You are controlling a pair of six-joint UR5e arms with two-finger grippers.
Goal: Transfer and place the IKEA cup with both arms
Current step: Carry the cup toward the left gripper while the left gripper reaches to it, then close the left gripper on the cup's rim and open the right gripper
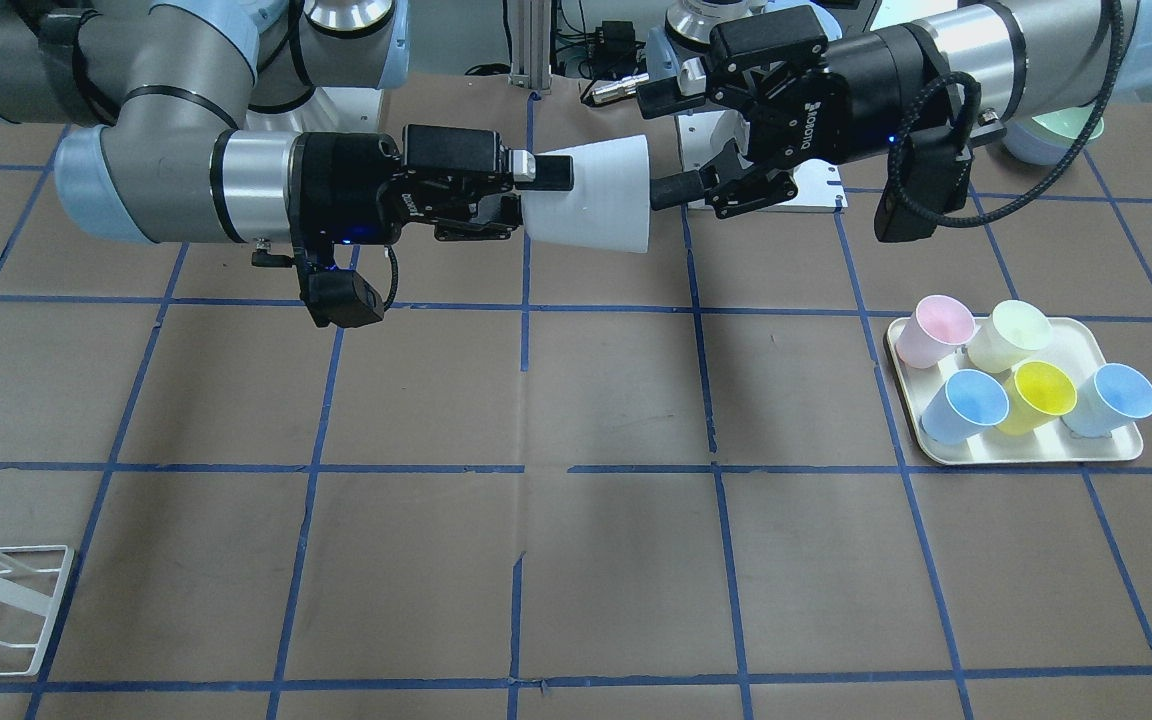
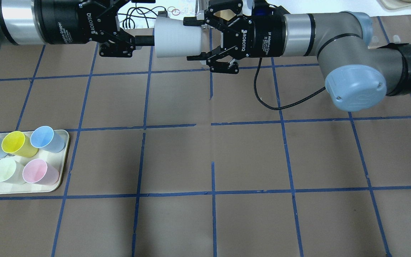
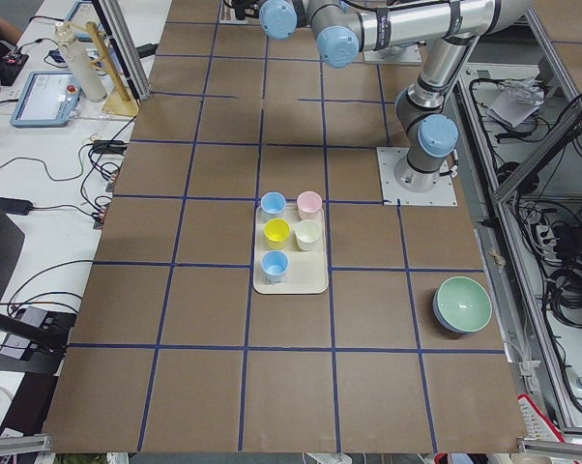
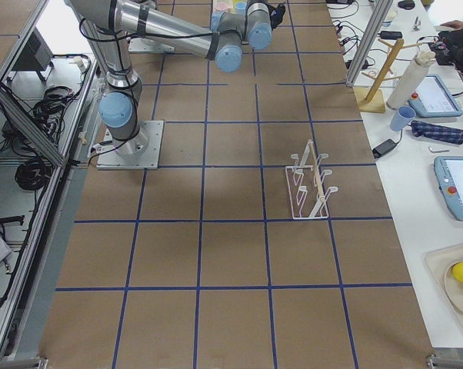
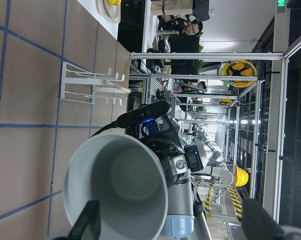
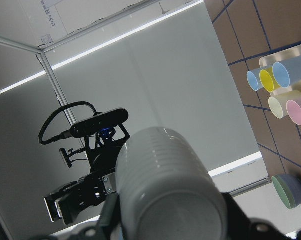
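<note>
Brown paper tabletop (image 1: 416,560), blue tape grid (image 1: 524,468), IKEA cup (image 1: 591,195) held aloft.
Front view: cup is pinched at its narrow end by right gripper (image 1: 534,195), left gripper (image 1: 658,143) spread wide at its rim. Overhead: "ROBOTIQ" and "2F Adaptive Gripper" are read on both bodies. Left wrist: cup's mouth is seen.
</note>
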